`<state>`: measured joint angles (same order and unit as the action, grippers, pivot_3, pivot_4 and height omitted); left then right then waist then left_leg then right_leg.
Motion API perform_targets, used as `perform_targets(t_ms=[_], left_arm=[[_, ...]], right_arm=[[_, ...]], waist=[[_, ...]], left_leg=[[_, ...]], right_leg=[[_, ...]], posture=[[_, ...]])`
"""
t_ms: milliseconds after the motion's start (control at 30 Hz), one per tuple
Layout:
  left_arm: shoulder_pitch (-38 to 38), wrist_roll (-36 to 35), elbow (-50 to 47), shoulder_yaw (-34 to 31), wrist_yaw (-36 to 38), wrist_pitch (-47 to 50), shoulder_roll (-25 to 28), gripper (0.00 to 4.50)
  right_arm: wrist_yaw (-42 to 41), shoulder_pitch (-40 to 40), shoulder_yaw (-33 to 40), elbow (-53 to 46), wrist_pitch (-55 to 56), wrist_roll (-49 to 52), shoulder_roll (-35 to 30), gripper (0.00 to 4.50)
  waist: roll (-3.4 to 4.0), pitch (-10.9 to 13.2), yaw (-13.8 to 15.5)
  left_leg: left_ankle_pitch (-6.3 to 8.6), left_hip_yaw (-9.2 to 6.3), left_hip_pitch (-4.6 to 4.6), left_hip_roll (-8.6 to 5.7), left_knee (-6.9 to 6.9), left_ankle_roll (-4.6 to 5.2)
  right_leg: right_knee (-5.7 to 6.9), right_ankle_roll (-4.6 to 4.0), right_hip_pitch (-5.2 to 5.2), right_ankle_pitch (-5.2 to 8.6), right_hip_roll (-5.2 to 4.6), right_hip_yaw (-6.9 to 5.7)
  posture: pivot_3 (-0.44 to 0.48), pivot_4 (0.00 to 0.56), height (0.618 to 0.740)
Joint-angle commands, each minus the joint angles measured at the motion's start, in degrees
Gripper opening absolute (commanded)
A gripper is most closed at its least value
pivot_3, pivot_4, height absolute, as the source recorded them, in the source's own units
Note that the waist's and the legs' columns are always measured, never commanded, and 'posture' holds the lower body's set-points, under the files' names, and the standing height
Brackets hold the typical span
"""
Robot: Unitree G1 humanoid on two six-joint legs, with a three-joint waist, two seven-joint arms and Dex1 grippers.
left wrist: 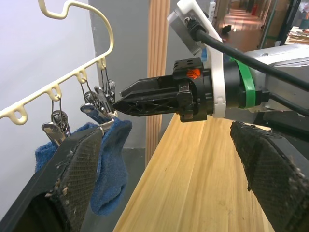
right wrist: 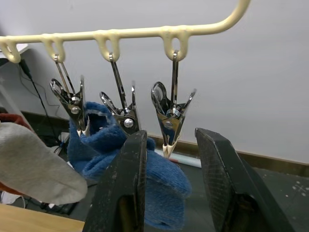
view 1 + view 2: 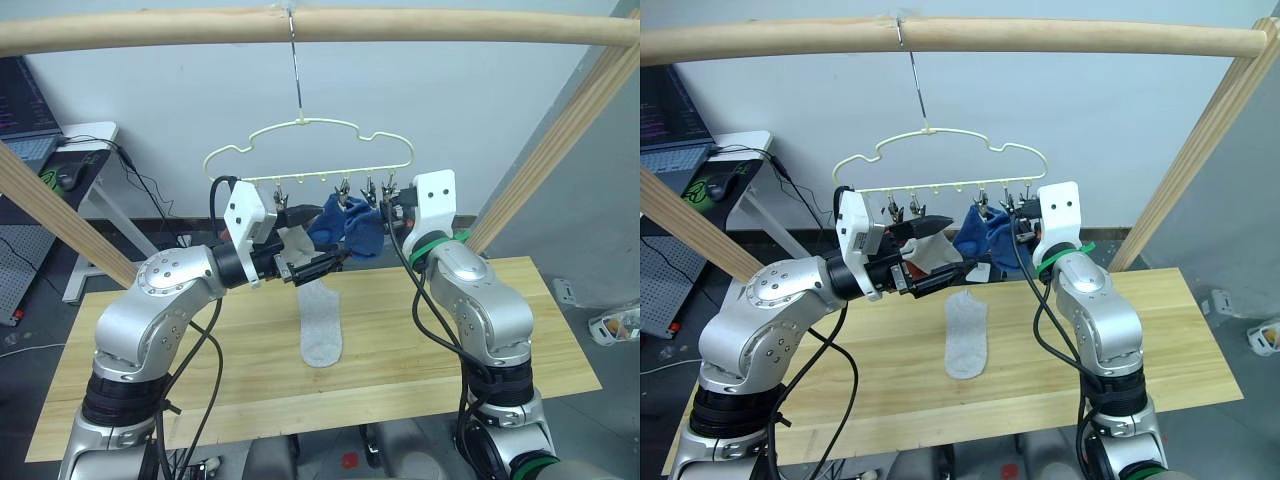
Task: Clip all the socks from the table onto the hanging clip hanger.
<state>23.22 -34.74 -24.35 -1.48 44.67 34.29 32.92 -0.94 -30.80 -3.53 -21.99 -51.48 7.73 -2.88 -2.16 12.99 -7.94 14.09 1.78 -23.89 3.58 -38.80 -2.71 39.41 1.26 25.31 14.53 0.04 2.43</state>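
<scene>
The pale yellow clip hanger (image 3: 305,125) hangs by its hook from the top pole. Two blue socks (image 3: 352,228) hang from clips right of its middle. A light grey sock (image 2: 34,166) and a rust red one (image 3: 908,244) hang further left. Another grey sock (image 3: 322,325) lies flat on the table (image 3: 500,330) below. My left gripper (image 3: 312,240) is raised in front of the hanging socks, wide open and empty (image 1: 166,133). My right gripper (image 2: 169,137) is partly closed at the hanger's right end, its fingers just before a silver clip (image 2: 170,116) that holds a blue sock.
A wooden frame surrounds the table: the top pole (image 3: 420,25), a slanted pole (image 3: 560,140) at the right and another (image 3: 60,220) at the left. A desk with a laptop and cables (image 3: 80,150) stands behind at the left.
</scene>
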Motion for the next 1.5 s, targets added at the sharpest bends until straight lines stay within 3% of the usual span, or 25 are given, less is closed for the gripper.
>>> perform_targets(t_ms=[33,100,200,1000,1500], left_arm=[[0.5,0.2,-1.1,-0.2,0.6,-1.5,0.3,4.50],[0.6,0.3,-1.1,-0.2,0.5,-1.5,0.3,4.50],[0.5,0.4,-1.2,-0.3,0.5,-1.5,0.3,4.50],[0.5,1.0,-1.3,-0.4,1.0,-1.2,0.4,4.50],[0.6,1.0,-1.4,-0.3,1.0,-1.1,0.4,4.50]], right_arm=[[0.5,-1.2,0.4,-1.2,2.1,-0.6,0.5,1.64],[0.6,-1.1,0.6,-1.1,2.5,-0.5,1.0,1.80],[0.6,-1.2,0.4,-0.8,2.6,-0.6,1.3,2.45],[4.0,-4.7,1.4,7.8,11.6,-4.1,4.6,2.45],[5.5,-4.1,0.4,7.8,11.7,-6.5,4.4,2.45]], waist=[[0.00,0.0,0.0],[0.00,0.0,0.0],[0.00,0.0,0.0],[0.01,0.0,0.0],[0.01,0.0,0.1]], left_leg=[[0.00,0.00,0.00,0.00,0.00,0.00],[0.00,0.00,0.00,0.00,0.01,0.00],[0.00,0.00,0.00,0.00,0.01,0.00],[0.00,0.00,-0.02,0.01,0.05,0.00],[0.01,0.00,-0.07,0.02,0.15,0.02]], right_leg=[[0.00,0.00,0.00,0.00,0.00,0.00],[0.00,0.00,0.00,0.00,0.00,-0.01],[-0.01,0.00,0.00,0.00,0.00,0.00],[-0.11,0.01,0.00,0.00,0.00,0.00],[-0.34,-0.10,0.00,-0.06,-0.01,-0.01]], posture=[[-0.149,0.189,0.735],[-0.148,0.189,0.735],[-0.147,0.189,0.735],[-0.146,0.188,0.735],[-0.142,0.188,0.735]])
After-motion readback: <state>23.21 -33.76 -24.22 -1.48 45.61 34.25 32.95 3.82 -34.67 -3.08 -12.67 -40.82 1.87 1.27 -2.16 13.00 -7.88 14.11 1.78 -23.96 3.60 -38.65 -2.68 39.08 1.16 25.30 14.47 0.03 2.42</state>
